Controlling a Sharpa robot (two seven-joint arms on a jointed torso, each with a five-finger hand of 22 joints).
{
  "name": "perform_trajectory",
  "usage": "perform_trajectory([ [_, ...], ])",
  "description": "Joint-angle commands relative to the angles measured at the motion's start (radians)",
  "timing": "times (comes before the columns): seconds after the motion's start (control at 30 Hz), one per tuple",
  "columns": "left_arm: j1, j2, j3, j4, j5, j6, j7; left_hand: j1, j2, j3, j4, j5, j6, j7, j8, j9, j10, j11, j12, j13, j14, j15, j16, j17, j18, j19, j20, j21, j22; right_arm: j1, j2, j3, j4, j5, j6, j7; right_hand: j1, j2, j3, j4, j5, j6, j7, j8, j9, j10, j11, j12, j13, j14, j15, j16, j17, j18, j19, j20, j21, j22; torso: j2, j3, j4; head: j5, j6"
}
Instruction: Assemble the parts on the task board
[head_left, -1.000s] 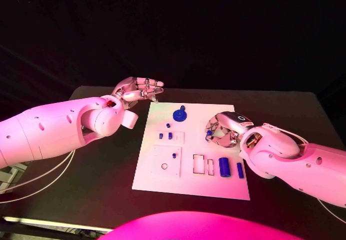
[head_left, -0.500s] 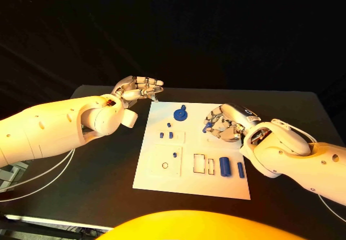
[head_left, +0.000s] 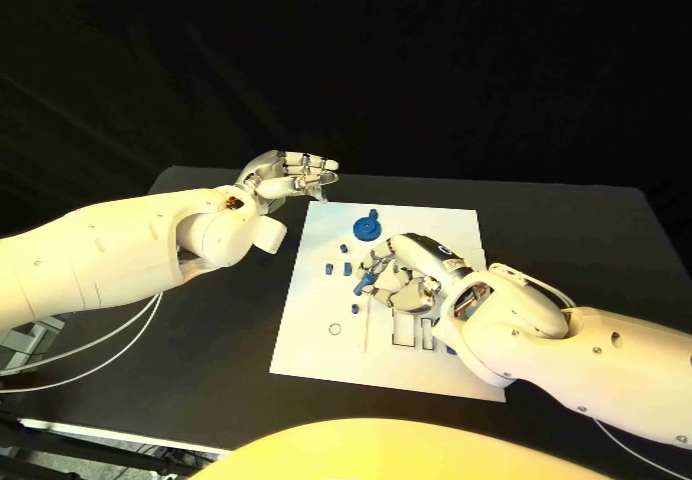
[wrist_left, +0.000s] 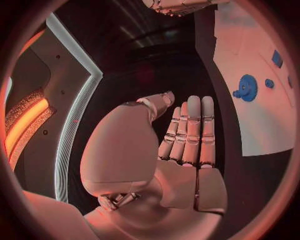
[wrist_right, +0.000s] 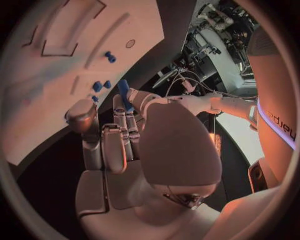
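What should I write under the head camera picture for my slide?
Right hand carries a small blue part over the white board; left hand waits beside it.

No legible text, labels or nos. on the task board (head_left: 433, 225) or arms.

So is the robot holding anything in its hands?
The right hand pinches a small blue peg by its upper end between its fingertips. The left hand holds nothing.
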Motion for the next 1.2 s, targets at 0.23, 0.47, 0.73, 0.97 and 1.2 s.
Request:
perform_trajectory([
  [0.23, 0.000, 0.007, 0.000, -0.002, 0.001, 0.023, 0.005, -0.011, 0.000, -0.005, 0.005, 0.004, -0.007, 0.013, -0.003, -0.002, -0.010, -0.001, 0.008, -0.001, -0.001, 0.003, -0.002, 0.000, 0.012, 0.000, 0.008, -0.005, -0.002, -0.063, 0.060, -0.007, -0.032, -0.079, 0.032, 0.040, 0.004, 0.004, 0.002, -0.016, 0.016, -0.005, 0.008, 0.005, 0.006, 0.017, -0.006, -0.008, 0.001, 0.037, -0.004, -0.004, -0.002, -0.005, -0.005, -0.004, -0.011, 0.023, 0.002, -0.0002, -0.0018, 0.025, -0.004],
  [0.47, 0.000, 0.007, 0.000, -0.001, 0.001, 0.023, 0.005, -0.011, 0.000, -0.005, 0.005, 0.004, -0.007, 0.013, -0.003, -0.002, -0.010, -0.001, 0.008, -0.001, -0.001, 0.003, -0.002, 0.000, 0.012, 0.000, 0.008, -0.005, -0.002, -0.083, 0.084, -0.010, -0.061, -0.082, 0.047, 0.031, 0.002, 0.004, 0.002, -0.016, 0.016, -0.005, 0.008, 0.005, 0.007, 0.017, -0.006, -0.009, 0.001, 0.037, -0.004, -0.005, -0.003, -0.005, -0.005, -0.004, -0.011, 0.023, 0.002, 0.0016, -0.0011, 0.034, -0.011],
  [0.73, 0.000, 0.008, 0.000, 0.000, 0.004, 0.024, 0.004, -0.011, 0.000, -0.005, 0.005, 0.004, -0.007, 0.013, -0.003, -0.002, -0.010, -0.001, 0.008, -0.001, -0.001, 0.003, -0.002, 0.000, 0.012, 0.000, 0.008, -0.005, -0.002, -0.090, 0.106, -0.016, -0.081, -0.118, 0.062, 0.014, 0.002, 0.005, 0.002, -0.018, 0.017, -0.006, 0.008, 0.005, 0.007, 0.017, -0.006, -0.009, 0.002, 0.037, -0.004, -0.004, -0.001, -0.005, -0.003, -0.003, -0.007, 0.025, 0.001, 0.0023, -0.0031, 0.041, -0.016],
  [0.97, 0.000, 0.007, 0.000, 0.000, -0.003, 0.023, 0.003, -0.011, 0.000, -0.005, 0.005, 0.004, -0.007, 0.013, -0.003, -0.002, -0.010, -0.001, 0.008, -0.001, -0.001, 0.003, -0.002, 0.000, 0.012, 0.000, 0.008, -0.005, -0.002, -0.091, 0.115, -0.021, -0.093, -0.124, 0.077, -0.007, 0.000, 0.004, 0.002, -0.020, 0.017, -0.006, 0.008, 0.005, 0.008, 0.017, -0.005, -0.010, 0.002, 0.037, -0.004, -0.005, -0.003, -0.005, -0.004, -0.003, -0.010, 0.024, 0.001, 0.0017, -0.0024, 0.040, -0.017],
  [1.2, 0.000, 0.007, 0.000, 0.000, -0.004, 0.023, 0.002, -0.011, 0.000, -0.005, 0.005, 0.004, -0.007, 0.013, -0.003, -0.002, -0.010, -0.001, 0.008, -0.001, -0.001, 0.003, -0.002, 0.000, 0.012, 0.000, 0.008, -0.005, -0.002, -0.093, 0.122, -0.024, -0.097, -0.137, 0.082, -0.028, 0.000, 0.004, 0.002, -0.020, 0.017, -0.006, 0.008, 0.005, 0.008, 0.017, -0.005, -0.010, 0.002, 0.037, -0.004, -0.005, -0.003, -0.005, -0.004, -0.003, -0.010, 0.024, 0.001, 0.0028, -0.0025, 0.040, -0.018],
])
